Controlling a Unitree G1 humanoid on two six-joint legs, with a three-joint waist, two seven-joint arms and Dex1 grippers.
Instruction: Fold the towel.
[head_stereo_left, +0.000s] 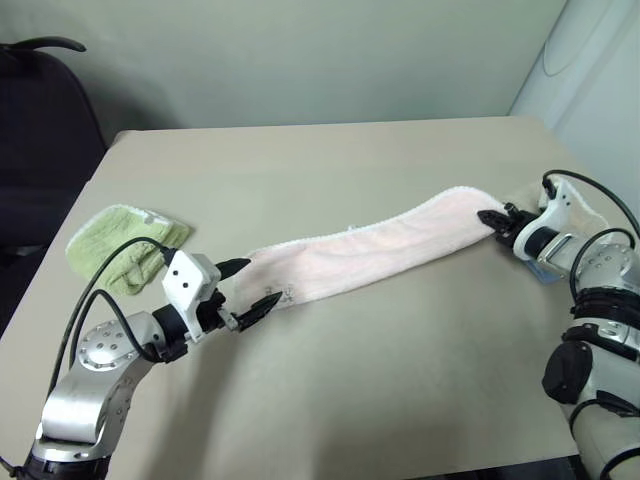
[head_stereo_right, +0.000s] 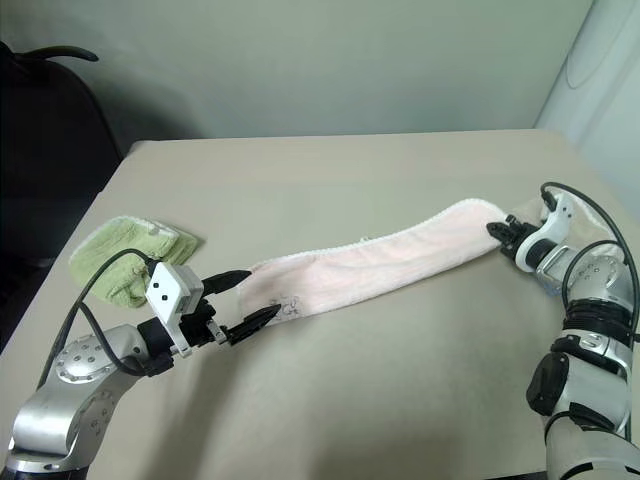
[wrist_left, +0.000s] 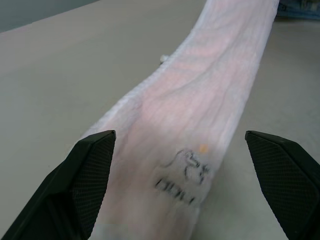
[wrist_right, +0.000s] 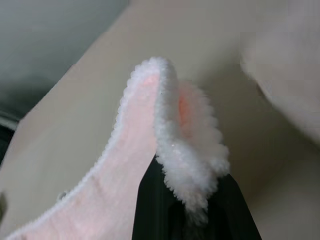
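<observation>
Right gripper pinching the towel's far end, left gripper gaping at the near end.

From the head views, the towel (head_stereo_left: 372, 252) is lying stretched across the table (head_stereo_left: 330, 160), the right gripper (head_stereo_left: 493, 222) clamping its far end, the left gripper (head_stereo_left: 254, 288) standing wide open, straddling the near end. In the left wrist view, its fingers (wrist_left: 92, 172) are flanking the logo (wrist_left: 184, 175). In the right wrist view, the white edging (wrist_right: 187, 162) is bunching between closed fingers (wrist_right: 152, 210).
</observation>
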